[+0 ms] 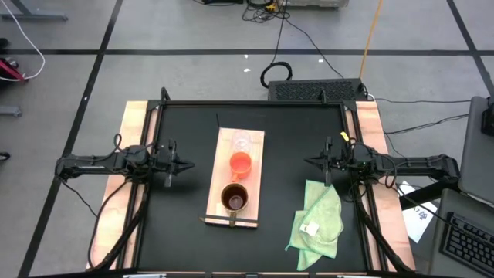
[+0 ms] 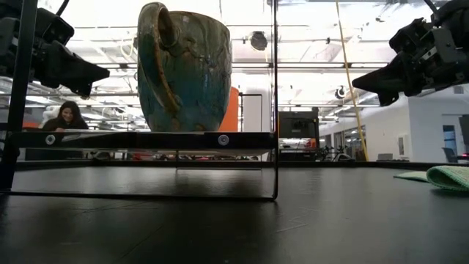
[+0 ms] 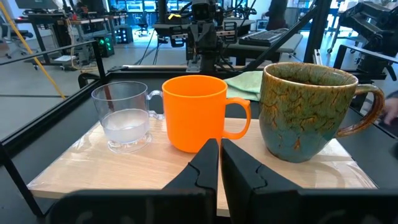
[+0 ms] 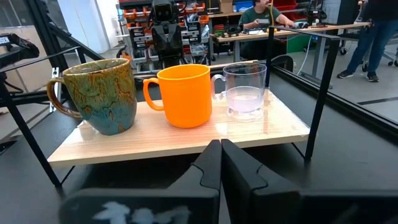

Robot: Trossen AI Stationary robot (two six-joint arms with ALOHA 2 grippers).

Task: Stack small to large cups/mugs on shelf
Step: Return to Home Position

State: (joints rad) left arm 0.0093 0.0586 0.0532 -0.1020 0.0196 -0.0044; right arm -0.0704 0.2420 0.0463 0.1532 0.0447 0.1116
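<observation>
With the glass cup [image 1: 242, 142], orange-red mug [image 1: 241, 164] and brown mug [image 1: 235, 199] lined along the shelf [image 1: 220, 185] mid-tabletop, the closed, empty left end effector [image 1: 184, 164] and right end effector [image 1: 311, 162] should retreat toward the side edges, clear of the shelf.

Clear desk [image 1: 185, 208] flanking shelf [image 1: 216, 193]; shelf top crowded by brown mug [image 1: 235, 199], orange mug [image 1: 241, 164], glass cup [image 1: 242, 142]; cloth [image 1: 318, 220] at right.

Bright even overhead light, low view backlit, glaring ceiling [image 2: 315, 18], soft shadows
</observation>
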